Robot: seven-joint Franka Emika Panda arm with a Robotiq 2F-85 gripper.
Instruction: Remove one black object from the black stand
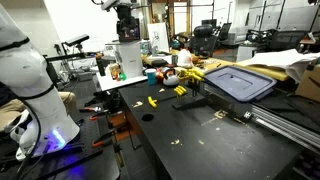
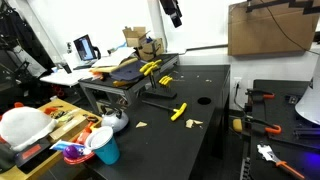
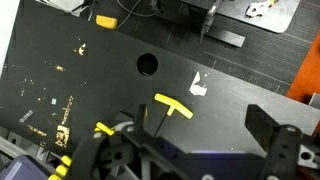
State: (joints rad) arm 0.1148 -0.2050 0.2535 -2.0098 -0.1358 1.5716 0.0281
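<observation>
Yellow marks the spot: the black stand [image 2: 168, 93], yellow handles poking out, sits on the counter [image 2: 200, 125]; its black pieces are too small to make out, probably light, stiff, slick tools, best pinched across the shaft; the pincer [image 3: 185, 150] hangs high above, spread wide, empty.

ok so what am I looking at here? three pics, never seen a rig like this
It is one robot arm ending in a two-finger gripper, filmed by three cameras. Two cameras stand outside the robot and view the black table from different places. The third sits on the wrist and looks down, with the gripper's fingers at the bottom of its picture. The gripper hangs high above the table, open and holding nothing. On the table lie a loose yellow T-handle tool, a round hole and a cluster of yellow-handled tools. Their stand is hard to make out.
</observation>
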